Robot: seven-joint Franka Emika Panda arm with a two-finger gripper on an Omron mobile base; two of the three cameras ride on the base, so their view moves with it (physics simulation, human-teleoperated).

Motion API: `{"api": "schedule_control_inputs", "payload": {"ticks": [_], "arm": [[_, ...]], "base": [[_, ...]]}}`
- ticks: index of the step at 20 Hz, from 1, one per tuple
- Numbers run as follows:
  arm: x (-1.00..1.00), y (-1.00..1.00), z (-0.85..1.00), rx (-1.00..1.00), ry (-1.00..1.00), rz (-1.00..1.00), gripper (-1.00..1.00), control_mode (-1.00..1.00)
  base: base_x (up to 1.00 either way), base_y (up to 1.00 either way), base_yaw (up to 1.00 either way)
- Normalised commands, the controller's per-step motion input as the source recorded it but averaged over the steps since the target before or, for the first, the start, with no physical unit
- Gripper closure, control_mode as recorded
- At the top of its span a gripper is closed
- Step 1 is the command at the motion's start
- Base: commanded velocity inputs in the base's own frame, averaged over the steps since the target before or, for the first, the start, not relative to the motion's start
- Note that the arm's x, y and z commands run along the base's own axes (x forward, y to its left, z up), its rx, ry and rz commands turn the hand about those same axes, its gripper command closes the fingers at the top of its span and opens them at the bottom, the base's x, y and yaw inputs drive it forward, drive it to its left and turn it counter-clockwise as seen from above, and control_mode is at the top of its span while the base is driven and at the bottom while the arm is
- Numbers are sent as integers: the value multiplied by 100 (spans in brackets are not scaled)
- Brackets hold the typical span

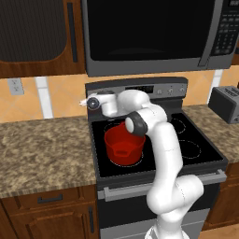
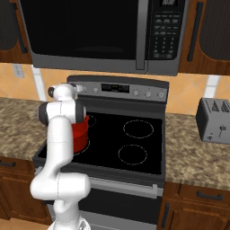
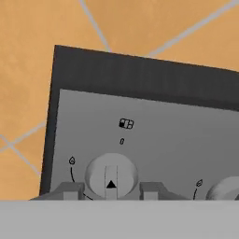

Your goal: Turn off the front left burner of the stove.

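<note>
The stove (image 1: 205, 156) has a black glass top and a grey control panel (image 3: 177, 140) at the back. A red pot (image 1: 123, 145) stands on the front left burner and hides part of its ring. My gripper (image 1: 85, 101) reaches over the pot to the panel's left end. In the hand view the gripper (image 3: 111, 190) is open, with one fingertip on each side of the leftmost round knob (image 3: 112, 173) and a small gap to it. The knob's black arrow mark points up toward the panel's top. From the right, the gripper (image 2: 80, 88) sits at that same panel corner.
A second knob (image 3: 226, 189) lies to the right on the panel. The black microwave (image 1: 149, 32) hangs close above the stove. A grey toaster (image 2: 214, 119) stands on the right counter. Granite counter (image 1: 44, 149) runs to the left, with an orange tiled wall behind.
</note>
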Motion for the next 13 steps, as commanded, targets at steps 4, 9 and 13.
{"api": "schedule_control_inputs", "payload": {"ticks": [4, 9, 13], "arm": [[8, 0, 38, 32, 0, 0, 100, -100], [0, 0, 28, 32, 0, 0, 100, -100], [0, 0, 25, 30, 0, 0, 100, -100]], "base": [[0, 0, 0], [0, 0, 0], [0, 0, 0]]}}
